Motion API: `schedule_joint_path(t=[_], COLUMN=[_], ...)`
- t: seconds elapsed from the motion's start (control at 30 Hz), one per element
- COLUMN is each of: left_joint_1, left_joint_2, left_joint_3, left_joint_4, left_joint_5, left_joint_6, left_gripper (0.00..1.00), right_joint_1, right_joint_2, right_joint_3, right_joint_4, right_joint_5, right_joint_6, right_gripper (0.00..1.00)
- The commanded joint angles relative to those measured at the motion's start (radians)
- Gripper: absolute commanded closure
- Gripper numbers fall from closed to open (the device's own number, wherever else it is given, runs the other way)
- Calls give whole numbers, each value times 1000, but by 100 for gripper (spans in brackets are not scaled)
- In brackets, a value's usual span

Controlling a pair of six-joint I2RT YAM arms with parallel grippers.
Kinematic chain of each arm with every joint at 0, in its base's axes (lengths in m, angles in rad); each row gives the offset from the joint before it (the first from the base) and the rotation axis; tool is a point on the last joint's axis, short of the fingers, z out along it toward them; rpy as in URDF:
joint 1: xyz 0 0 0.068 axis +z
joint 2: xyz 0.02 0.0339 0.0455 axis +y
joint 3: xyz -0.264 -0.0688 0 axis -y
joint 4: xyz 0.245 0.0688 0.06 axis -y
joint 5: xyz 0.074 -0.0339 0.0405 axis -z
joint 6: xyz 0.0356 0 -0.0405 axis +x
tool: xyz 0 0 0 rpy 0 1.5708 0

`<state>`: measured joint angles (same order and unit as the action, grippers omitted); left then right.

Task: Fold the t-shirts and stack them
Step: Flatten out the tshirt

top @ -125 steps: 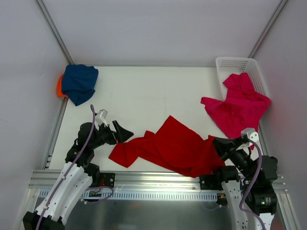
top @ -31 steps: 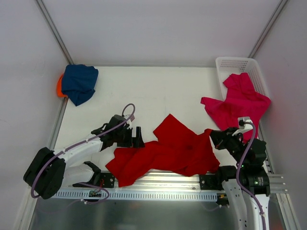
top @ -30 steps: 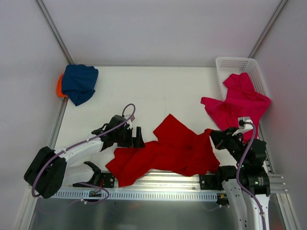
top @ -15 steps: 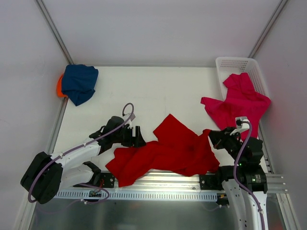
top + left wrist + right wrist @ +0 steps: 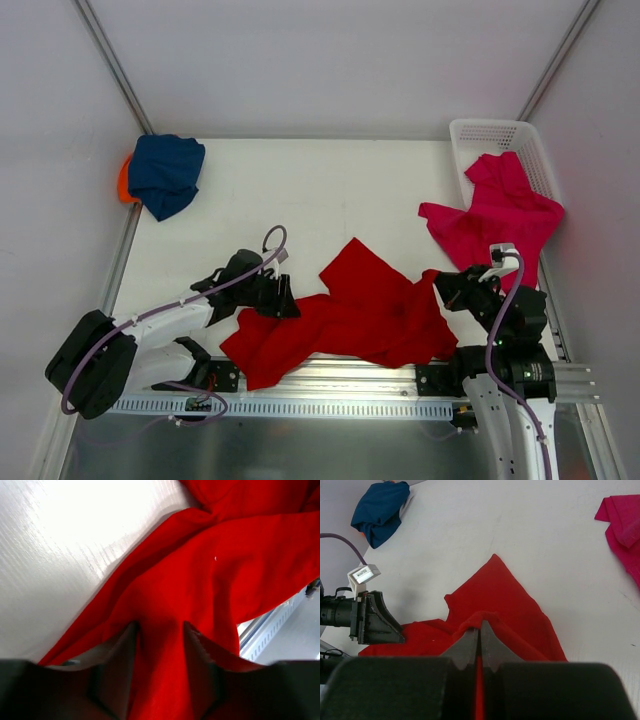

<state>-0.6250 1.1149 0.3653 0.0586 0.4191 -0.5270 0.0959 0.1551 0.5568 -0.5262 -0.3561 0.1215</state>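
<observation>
1. My left gripper sits low on the table, at the left end of the red t-shirt. Its jaws stand half apart, and a ridge of the red cloth rises between the fingers. I cannot tell whether they actually pinch it.
2. My right gripper is clenched on the same shirt's right edge, with a thin strip of red showing between the closed fingertips.
3. The red shirt lies crumpled between the two grippers. One corner points away from them across the table, and its near edge reaches the front rail.
4. Far ahead of the left gripper and off to its left, the navy blue t-shirt is bunched in the table's back corner. An orange t-shirt peeks out from under it.
5. Ahead of the right gripper and just to its right, the magenta-pink t-shirt drapes out of the white lattice basket onto the table.
</observation>
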Motion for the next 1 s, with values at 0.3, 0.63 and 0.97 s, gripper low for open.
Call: schedule_joint_path(t=[0.3,0.63,0.97], left_joint_1=[-30,-36,-144], left_joint_2=[-24,-337,-604], left_joint_3=[-19,305,307], left_joint_4=[53,-397,-671], left_joint_5=[-6,-16,78], left_joint_6=[12,107,99], left_gripper=[100,100,100], right_joint_1=[-5,-5,-5], right_joint_2=[-12,-12,-32], right_joint_3=[-31,-28,-24], right_joint_4=[55,46,11], right_joint_5=[-20,-27,-30], right_joint_6=[36,29,17], right_gripper=[99,100,99])
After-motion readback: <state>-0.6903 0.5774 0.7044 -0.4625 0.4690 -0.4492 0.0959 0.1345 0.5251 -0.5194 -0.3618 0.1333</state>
